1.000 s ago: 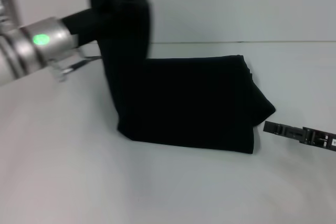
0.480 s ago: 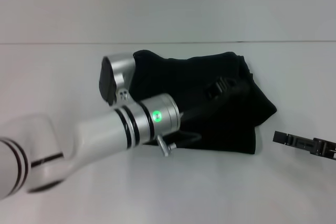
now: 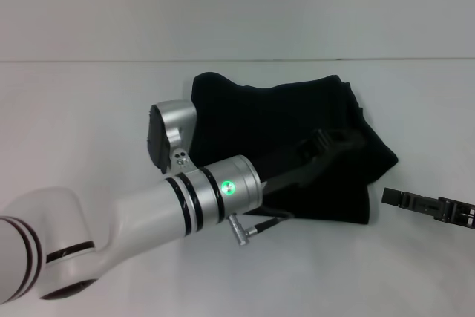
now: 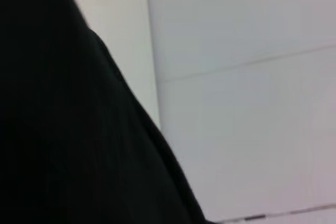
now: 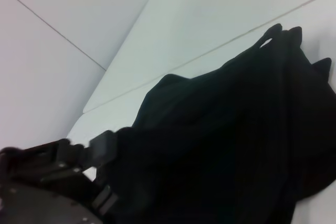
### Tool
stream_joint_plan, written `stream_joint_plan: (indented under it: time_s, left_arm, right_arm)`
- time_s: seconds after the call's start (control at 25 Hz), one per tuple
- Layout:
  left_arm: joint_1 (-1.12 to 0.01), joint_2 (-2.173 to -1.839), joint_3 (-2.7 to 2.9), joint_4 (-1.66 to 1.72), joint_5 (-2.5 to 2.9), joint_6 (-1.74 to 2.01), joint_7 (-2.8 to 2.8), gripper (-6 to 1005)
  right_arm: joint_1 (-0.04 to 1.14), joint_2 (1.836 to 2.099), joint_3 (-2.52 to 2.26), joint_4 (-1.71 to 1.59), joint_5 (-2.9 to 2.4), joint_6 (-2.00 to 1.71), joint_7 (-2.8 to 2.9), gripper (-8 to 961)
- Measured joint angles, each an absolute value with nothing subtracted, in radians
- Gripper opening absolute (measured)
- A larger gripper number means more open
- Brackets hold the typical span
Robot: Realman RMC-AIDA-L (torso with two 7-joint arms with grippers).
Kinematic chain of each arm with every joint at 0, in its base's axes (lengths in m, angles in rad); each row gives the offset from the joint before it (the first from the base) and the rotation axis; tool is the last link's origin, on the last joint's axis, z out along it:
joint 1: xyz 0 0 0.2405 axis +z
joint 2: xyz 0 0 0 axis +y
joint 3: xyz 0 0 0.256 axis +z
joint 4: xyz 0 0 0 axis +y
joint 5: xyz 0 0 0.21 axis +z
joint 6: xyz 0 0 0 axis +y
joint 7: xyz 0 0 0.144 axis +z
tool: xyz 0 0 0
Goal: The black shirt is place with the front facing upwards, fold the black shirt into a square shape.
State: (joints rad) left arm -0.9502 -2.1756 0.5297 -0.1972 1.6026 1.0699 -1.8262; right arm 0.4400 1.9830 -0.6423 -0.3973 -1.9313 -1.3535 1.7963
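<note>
Near the middle of the table (image 3: 89,131), toward its far edge, lies the shirt (image 3: 282,120), bunched into a rough block. The left gripper (image 3: 338,140) reaches across and moves well above the table, probably laying down a fold; whether its fingers are parted cannot be told. The right gripper (image 3: 393,198) waits just beside the shirt's near right corner, wide open and empty.

The left arm (image 3: 141,217) reaches diagonally forward from the lower left in the head view, its silver wrist lit by a green light. The left gripper (image 3: 330,142) is stretched out well above the table, pointing up and to the right. The right gripper (image 3: 427,206) sits low at the right edge, pointing left, apart from the left one.
</note>
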Motion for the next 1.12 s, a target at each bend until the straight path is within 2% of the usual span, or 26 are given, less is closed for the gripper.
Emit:
stream_joint_plan:
  time_s: [0.36, 0.56, 0.8, 1.0, 1.12]
  left_arm:
    - [-0.933, -2.176, 0.526, -0.229, 1.605, 1.172, -1.792, 289]
    - [-0.897, -2.177, 0.526, -0.23, 1.615, 1.179, -1.793, 529]
    - [-0.876, -2.176, 0.521, -0.203, 1.651, 1.172, -1.799, 733]
    - [-0.814, -2.175, 0.531, -0.052, 1.738, 1.3, -1.796, 948]
    - [-0.758, -2.172, 0.584, 0.082, 1.786, 1.402, -1.785, 949]
  right_arm:
    - [0.438, 1.984, -0.643, -0.397, -1.931, -1.323, 1.795, 895]
    - [0.43, 1.973, -0.64, -0.397, -1.931, -1.305, 1.795, 895]
    - [0.417, 1.959, -0.617, -0.398, -1.931, -1.296, 1.797, 894]
    - [0.411, 1.952, -0.58, -0.425, -1.929, -1.326, 1.836, 894]
    - [0.435, 1.944, -0.586, -0.461, -1.936, -1.348, 1.925, 894]
